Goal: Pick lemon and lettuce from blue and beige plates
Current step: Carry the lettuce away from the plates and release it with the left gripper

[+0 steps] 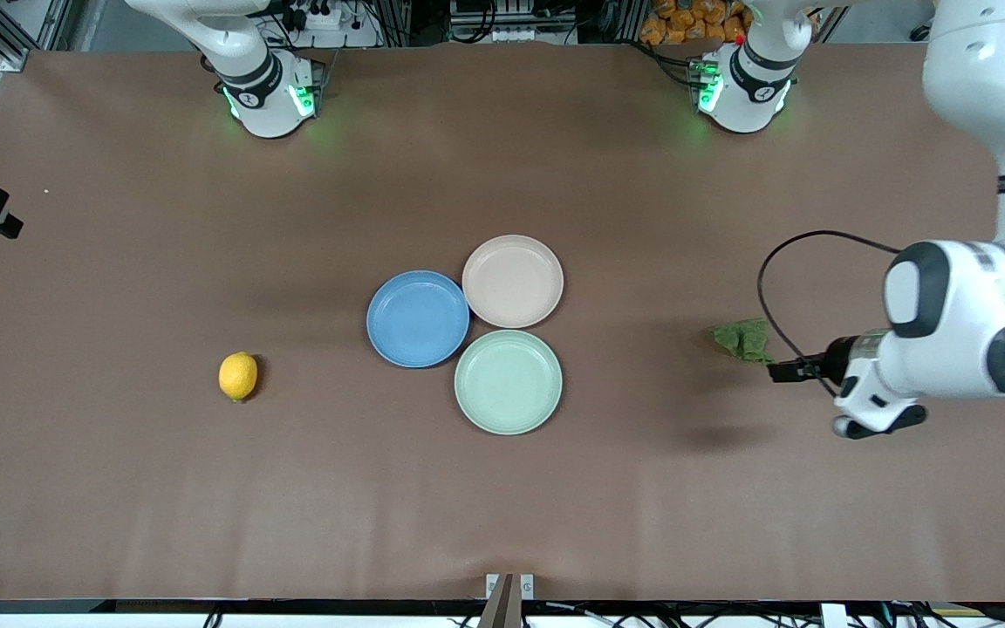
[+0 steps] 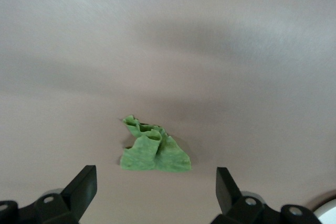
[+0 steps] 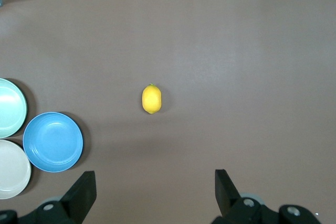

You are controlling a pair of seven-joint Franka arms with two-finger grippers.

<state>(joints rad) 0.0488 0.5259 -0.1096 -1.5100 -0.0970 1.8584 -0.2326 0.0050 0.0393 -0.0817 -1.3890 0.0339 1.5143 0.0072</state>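
While lettuce [image 2: 154,152] lies on table, left gripper [image 2: 156,188] hovers wide open, empty; right gripper [image 3: 155,192] likewise.

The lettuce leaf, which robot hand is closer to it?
The left. The left gripper hangs open right by the lettuce at the left arm's end of the table. The right gripper is open high above the lemon, well away.

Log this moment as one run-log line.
lemon: on table | lettuce: on table | left end effector: open over lettuce | right end effector: open
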